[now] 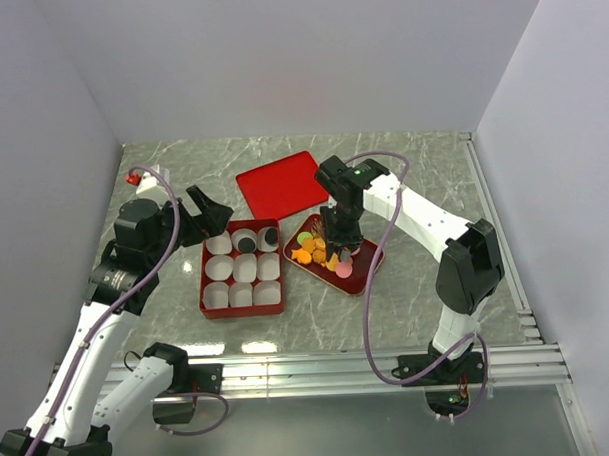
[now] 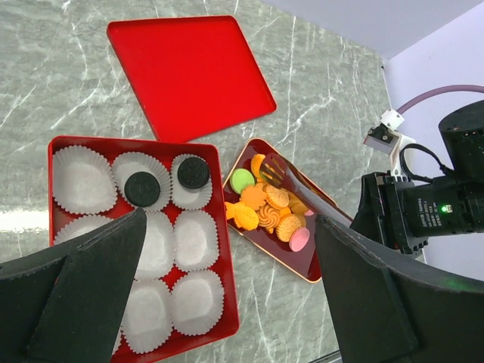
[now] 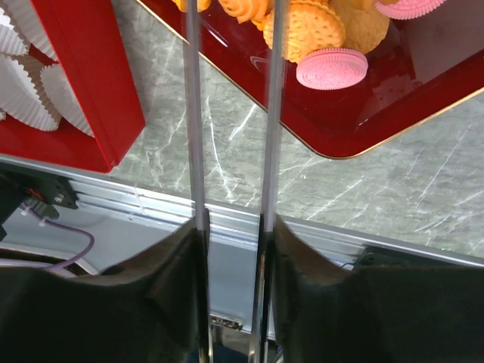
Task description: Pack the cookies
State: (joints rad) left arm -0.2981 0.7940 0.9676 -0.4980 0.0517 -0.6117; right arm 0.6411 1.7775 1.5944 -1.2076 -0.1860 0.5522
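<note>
The cookies [image 1: 320, 252] lie heaped on a dark red tray [image 1: 371, 276]: orange, green and pink pieces [image 2: 265, 208]. Two black cookies [image 2: 142, 188] sit in paper cups in the back row of the red box [image 2: 227, 287]. My right gripper [image 1: 340, 232] is shut on metal tongs [image 2: 302, 185], whose two blades [image 3: 193, 113] reach apart into the cookie heap beside a pink cookie [image 3: 333, 68]. My left gripper [image 2: 227, 227] is open and empty above the box's back left corner.
The box [image 1: 241, 270] holds several white paper cups, most of them empty. Its flat red lid [image 1: 283, 184] lies behind the box and tray. An aluminium rail [image 3: 151, 204] runs along the table's near edge. Walls close in the sides.
</note>
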